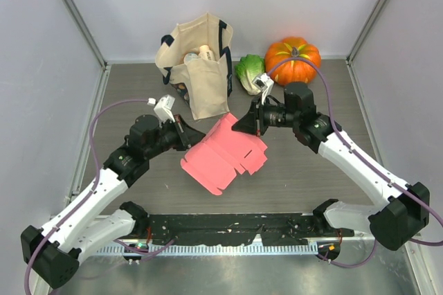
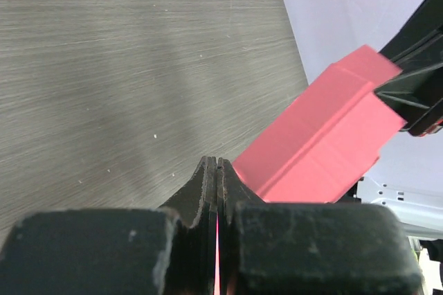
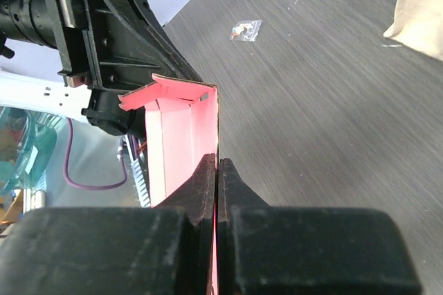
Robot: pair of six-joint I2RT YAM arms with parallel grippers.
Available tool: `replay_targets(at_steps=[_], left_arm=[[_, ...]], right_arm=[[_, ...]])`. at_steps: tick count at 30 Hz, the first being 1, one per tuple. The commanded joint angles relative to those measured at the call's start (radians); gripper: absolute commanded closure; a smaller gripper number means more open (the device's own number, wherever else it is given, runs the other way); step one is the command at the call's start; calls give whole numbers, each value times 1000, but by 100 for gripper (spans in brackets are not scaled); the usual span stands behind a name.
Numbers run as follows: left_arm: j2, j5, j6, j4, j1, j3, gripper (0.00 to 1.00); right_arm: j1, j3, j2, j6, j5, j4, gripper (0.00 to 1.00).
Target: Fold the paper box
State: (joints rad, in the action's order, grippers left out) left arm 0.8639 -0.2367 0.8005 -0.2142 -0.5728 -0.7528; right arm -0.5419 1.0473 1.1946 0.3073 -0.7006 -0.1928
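Observation:
The paper box (image 1: 223, 153) is a pink card cut-out with notched tabs, partly creased, held above the table's middle between both arms. My left gripper (image 1: 185, 133) is shut on its left edge; in the left wrist view the gripper (image 2: 218, 163) pinches a thin pink sliver and the card (image 2: 325, 136) rises to the right. My right gripper (image 1: 246, 123) is shut on the card's far right edge; in the right wrist view the gripper (image 3: 218, 163) clamps the card (image 3: 183, 129) edge-on.
A beige tote bag (image 1: 197, 63) with items inside stands at the back, a lettuce (image 1: 249, 71) and an orange pumpkin (image 1: 293, 58) to its right. A small plastic packet (image 3: 246, 29) lies on the table. Grey walls enclose three sides.

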Motion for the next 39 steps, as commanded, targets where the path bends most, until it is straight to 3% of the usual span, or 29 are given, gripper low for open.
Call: replay_targets(at_steps=[1, 12, 16, 20, 23, 24, 26, 28, 30, 33, 39], left_arm=[[6, -18, 54, 90, -47, -2, 100], [-75, 77, 88, -8, -93, 27, 99], [-77, 63, 138, 24, -111, 70, 99], [-58, 147, 83, -52, -122, 24, 97], [-118, 317, -9, -157, -122, -43, 72], [-132, 342, -33, -174, -122, -58, 55], [-140, 352, -110, -198, -121, -111, 41], [-118, 295, -159, -182, -121, -158, 37], [-47, 150, -231, -163, -121, -187, 37], [96, 9, -313, -155, -121, -269, 48], [282, -39, -457, -235, -124, -417, 55]], right_arm=[[-4, -12, 2, 46, 29, 105, 99], [-6, 10, 3, 42, 85, 62, 99], [-13, 3, 17, 61, 59, 93, 99], [-39, 5, 31, -26, 104, 24, 99], [-39, 39, 45, -160, 150, -120, 99], [-41, 52, 46, -184, 203, -173, 99], [-41, 54, 51, -246, 245, -201, 99], [-41, 48, 57, -283, 248, -221, 99], [-41, 43, 69, -303, 219, -221, 99], [-43, 59, 97, -329, 152, -217, 99], [-43, 117, 151, -312, 90, -266, 99]])
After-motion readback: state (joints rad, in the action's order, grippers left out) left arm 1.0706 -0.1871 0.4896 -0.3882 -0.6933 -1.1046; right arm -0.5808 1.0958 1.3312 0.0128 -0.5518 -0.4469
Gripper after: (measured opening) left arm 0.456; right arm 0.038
